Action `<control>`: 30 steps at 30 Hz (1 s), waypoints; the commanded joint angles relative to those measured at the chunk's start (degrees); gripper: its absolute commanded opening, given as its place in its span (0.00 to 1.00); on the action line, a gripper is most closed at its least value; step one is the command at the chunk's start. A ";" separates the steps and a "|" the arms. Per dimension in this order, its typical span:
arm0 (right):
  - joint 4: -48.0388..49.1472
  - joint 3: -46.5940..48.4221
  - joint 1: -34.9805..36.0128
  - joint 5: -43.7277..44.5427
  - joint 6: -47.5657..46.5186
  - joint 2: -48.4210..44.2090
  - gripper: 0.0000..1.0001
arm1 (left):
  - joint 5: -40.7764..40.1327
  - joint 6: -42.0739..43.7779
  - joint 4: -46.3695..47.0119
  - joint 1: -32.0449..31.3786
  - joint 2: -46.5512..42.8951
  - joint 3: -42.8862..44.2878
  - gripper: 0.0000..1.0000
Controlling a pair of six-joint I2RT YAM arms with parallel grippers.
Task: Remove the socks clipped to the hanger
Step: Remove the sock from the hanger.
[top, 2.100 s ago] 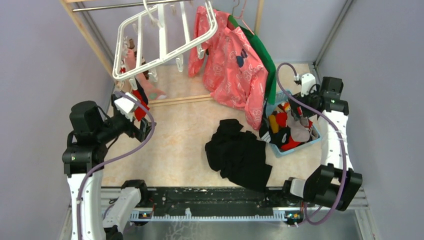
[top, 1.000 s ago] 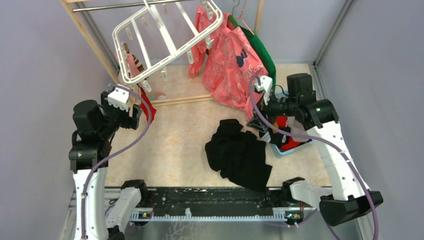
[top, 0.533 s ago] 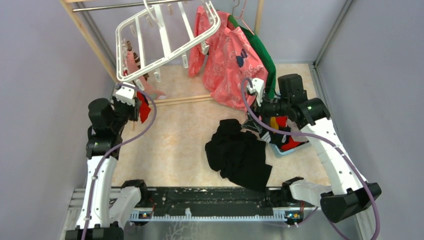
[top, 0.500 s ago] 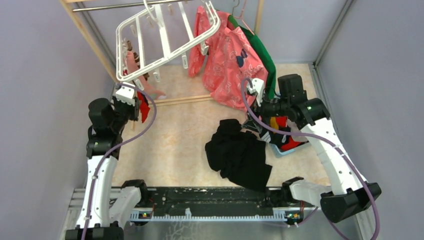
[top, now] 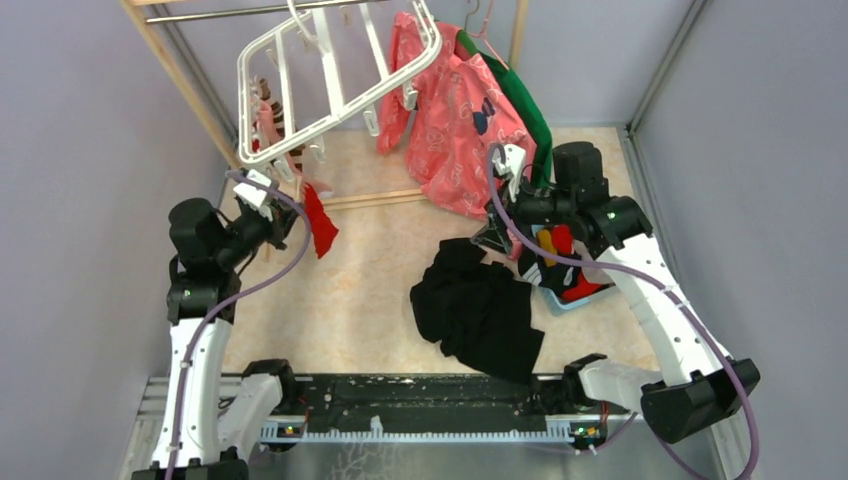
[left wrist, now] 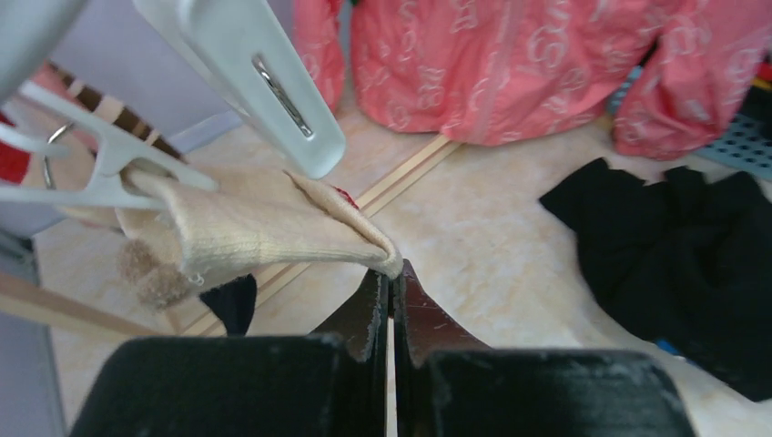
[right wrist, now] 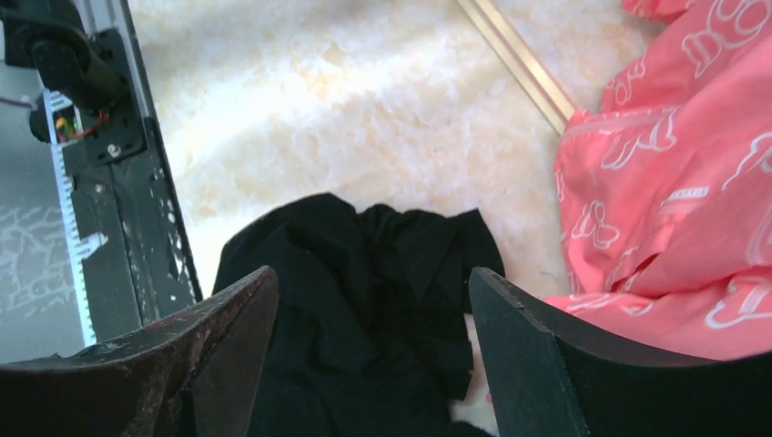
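The white hanger [top: 330, 75] hangs tilted from the rail at the back left. A pink and a striped sock [top: 268, 115] are clipped to its left edge. My left gripper [top: 288, 222] is just below that edge, with a red sock [top: 318, 222] hanging at its tips. In the left wrist view the left gripper [left wrist: 391, 273] is shut on the edge of a pale cream sock [left wrist: 264, 228], which a white clip [left wrist: 109, 168] still holds; a sliver of red shows behind it. My right gripper [top: 492, 238] is open and empty above the black cloth heap [right wrist: 364, 300].
A pink printed shirt [top: 470, 130] and a green garment [top: 522, 105] hang at the back centre. A blue basket [top: 600, 290] of socks stands at the right, partly under the right arm. The black cloth heap [top: 480, 310] lies mid-floor. A wooden frame post [top: 185, 85] runs behind the left arm.
My left gripper has closed on the sock's edge, and the red sock has swung right. The hanger has rocked a little. My right gripper has moved left, away from the basket, staying open.
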 commanded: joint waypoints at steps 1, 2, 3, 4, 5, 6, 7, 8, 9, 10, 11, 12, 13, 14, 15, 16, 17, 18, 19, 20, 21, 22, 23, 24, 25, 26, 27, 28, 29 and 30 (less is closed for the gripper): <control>10.27 -0.45 0.61 -3.28 6.10 0.84 0.78 | 12.27 -4.87 -2.45 0.25 -1.14 3.26 0.00; 11.93 -0.70 0.55 -3.29 7.90 0.94 0.79 | 13.84 -5.72 -2.43 0.25 -1.18 3.45 0.00; 13.25 -0.97 0.54 -3.46 9.14 0.95 0.81 | 15.65 -6.61 -2.47 0.25 -1.26 3.63 0.00; 14.53 -1.25 0.58 -3.80 9.94 0.89 0.83 | 16.88 -7.42 -2.48 0.25 -1.27 3.76 0.00; 16.04 -1.76 0.61 -4.08 10.90 0.70 0.84 | 18.23 -8.22 -2.43 0.25 -1.27 3.85 0.00; 17.78 -2.36 0.56 -4.07 11.99 0.23 0.89 | 19.55 -8.91 -2.16 0.26 -1.27 3.89 0.00; 20.03 -3.05 0.58 -4.15 13.53 -0.25 0.93 | 20.90 -9.55 -1.81 0.27 -1.27 3.87 0.00; 22.04 -3.66 0.61 -4.43 15.29 -0.78 0.96 | 22.41 -10.29 -1.47 0.27 -1.32 3.80 0.00; 24.11 -4.38 0.56 -5.94 16.10 -1.08 0.98 | 23.74 -10.94 -0.94 0.29 -1.28 3.74 0.00; 25.85 -4.52 0.60 -7.69 16.44 -1.10 0.98 | 25.15 -11.67 -0.49 0.19 -1.23 3.70 0.00; 26.92 -4.43 0.61 -9.91 16.80 -0.84 0.98 | 26.37 -12.50 0.06 0.26 -1.20 3.69 0.00; 28.18 -4.22 0.61 -11.96 17.71 -0.29 0.98 | 27.63 -13.25 0.69 0.20 -1.07 3.69 0.00; 29.75 -4.11 0.61 -13.80 19.38 0.35 0.98 | 28.87 -14.15 1.34 0.18 -1.03 3.77 0.00; 31.63 -4.09 0.61 -15.31 21.37 1.21 0.98 | 29.95 -14.57 1.97 0.17 -0.89 3.82 0.00; 33.86 -4.21 0.61 -16.60 23.99 2.01 0.98 | 31.02 -16.46 2.72 0.20 -0.73 3.86 0.00; 36.35 -4.40 0.73 -17.93 26.83 2.87 0.98 | 32.16 -18.04 3.62 0.20 -0.50 3.87 0.00; 38.81 -4.66 1.03 -18.62 29.12 3.76 0.97 | 32.77 -19.23 4.71 0.17 -0.35 3.87 0.00; 40.68 -4.78 1.61 -19.04 30.63 4.56 0.96 | 33.37 -20.51 5.78 0.16 -0.17 3.79 0.00; 41.61 -4.71 2.44 -19.03 31.20 5.35 0.96 | 33.85 -21.72 6.86 0.16 0.07 3.74 0.00; 41.72 -4.53 3.70 -18.60 30.84 6.26 0.95 | 34.24 -22.74 7.79 0.16 0.24 3.70 0.00; 41.18 -4.16 5.01 -17.36 29.91 6.79 0.95 | 34.53 -23.74 8.71 0.18 0.37 3.62 0.00; 40.19 -3.71 6.60 -15.91 28.70 7.50 0.94 | 34.82 -24.56 9.59 0.19 0.54 3.48 0.00; 39.29 -3.19 7.99 -14.49 27.41 8.13 0.94 | 34.91 -25.09 10.35 0.16 0.68 3.48 0.00; 38.66 -2.83 9.12 -13.02 26.57 8.76 0.94 | 34.90 -25.62 10.87 0.23 0.78 3.36 0.00; 38.54 -2.55 10.10 -11.47 26.01 9.42 0.93 | 34.90 -25.97 11.39 0.21 0.87 3.28 0.00; 38.77 -2.52 10.72 -10.20 26.10 9.93 0.93 | 34.86 -26.17 11.70 0.17 0.92 3.18 0.00; 39.63 -2.61 11.16 -9.23 26.41 10.43 0.93 | 34.85 -26.23 11.92 0.16 0.97 3.04 0.00; 40.65 -2.90 11.36 -8.84 27.03 10.78 0.93 | 34.70 -26.31 12.13 0.18 0.93 2.95 0.00; 41.70 -3.45 11.50 -8.49 27.64 10.94 0.93 | 34.65 -26.32 12.28 0.21 0.96 2.86 0.00; 42.99 -3.99 11.57 -8.41 28.14 10.92 0.93 | 34.59 -26.44 12.50 0.21 0.85 2.70 0.00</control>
